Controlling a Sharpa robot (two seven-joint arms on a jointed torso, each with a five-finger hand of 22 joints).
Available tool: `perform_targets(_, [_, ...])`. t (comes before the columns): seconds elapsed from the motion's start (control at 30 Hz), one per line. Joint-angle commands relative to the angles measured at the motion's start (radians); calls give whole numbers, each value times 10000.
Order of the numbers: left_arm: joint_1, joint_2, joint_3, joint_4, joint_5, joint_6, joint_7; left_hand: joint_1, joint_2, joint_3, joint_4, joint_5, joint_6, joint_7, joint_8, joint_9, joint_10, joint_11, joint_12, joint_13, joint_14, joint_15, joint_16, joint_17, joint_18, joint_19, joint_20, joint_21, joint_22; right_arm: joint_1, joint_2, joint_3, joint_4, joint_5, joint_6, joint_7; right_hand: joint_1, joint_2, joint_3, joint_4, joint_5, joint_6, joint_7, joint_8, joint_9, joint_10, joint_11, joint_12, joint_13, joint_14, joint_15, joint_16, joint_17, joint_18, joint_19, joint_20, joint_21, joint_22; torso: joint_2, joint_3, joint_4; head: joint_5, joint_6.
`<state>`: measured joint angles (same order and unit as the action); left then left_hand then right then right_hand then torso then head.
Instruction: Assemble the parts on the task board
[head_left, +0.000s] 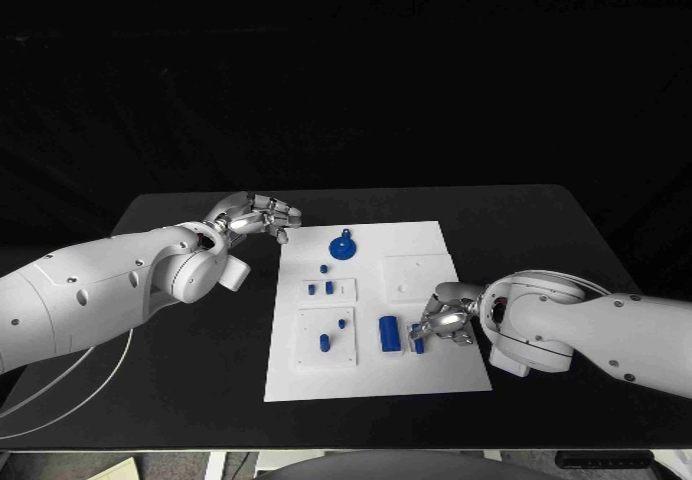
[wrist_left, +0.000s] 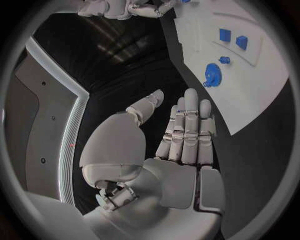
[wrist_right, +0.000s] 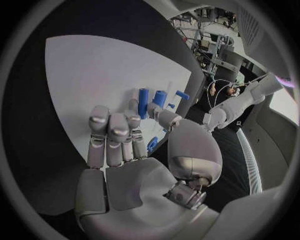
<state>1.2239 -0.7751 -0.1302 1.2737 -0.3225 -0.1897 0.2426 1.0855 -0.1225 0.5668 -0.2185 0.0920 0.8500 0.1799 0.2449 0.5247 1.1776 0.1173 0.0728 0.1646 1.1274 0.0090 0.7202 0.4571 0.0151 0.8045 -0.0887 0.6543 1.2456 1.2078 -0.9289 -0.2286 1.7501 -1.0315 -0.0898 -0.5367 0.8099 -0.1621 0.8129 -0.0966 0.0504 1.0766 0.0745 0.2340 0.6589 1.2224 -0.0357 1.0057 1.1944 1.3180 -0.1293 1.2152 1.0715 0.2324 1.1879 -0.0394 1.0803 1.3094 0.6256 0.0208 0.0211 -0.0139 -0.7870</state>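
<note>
Two white arms flank the white task board (head_left: 418, 250) on the black table (head_left: 173, 215). Left hand (head_left: 257, 217) hovers beside the board's far left corner, fingers loosely apart, holding nothing. Right hand (head_left: 447, 322) hovers at the near right edge, holding nothing.

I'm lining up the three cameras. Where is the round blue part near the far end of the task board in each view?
Head view: round blue part near the task board's far edge.
Left wrist view: beyond the left robot hand.
Right wrist view: I cannot pick it out.
Shared landmark: the white task board.
</note>
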Motion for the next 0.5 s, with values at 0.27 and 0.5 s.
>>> perform_targets(0.27, [6, -13, 8, 44, 59, 148, 38, -20, 11, -8, 53, 40, -20, -44, 44, -12, 11, 3, 14, -15, 83, 7, -59, 19, 205, 70, 1, -34, 16, -7, 171, 3, -212, 24, 317, 97, 13, -77, 1, -78, 14, 43, 7, 47, -2, 36, -1, -29, 13, -9, -84, -10, -20, 294, 27, -55, 34, 73, -7, -11, 6, 29, -8])
perform_targets(0.5, [6, -22, 8, 52, 59, 158, 34, -19, 10, -9, 53, 40, -21, -44, 45, -13, 11, 4, 13, -16, 83, 8, -64, 24, 205, 70, 2, -36, 19, -7, 252, 2, -294, -145, 376, 77, 6, -82, -14, -88, 12, 40, 9, 43, -8, 35, 1, -32, 13, -7, -84, -13, -25, 294, 29, -57, 34, 71, -3, -5, -1, 40, -16])
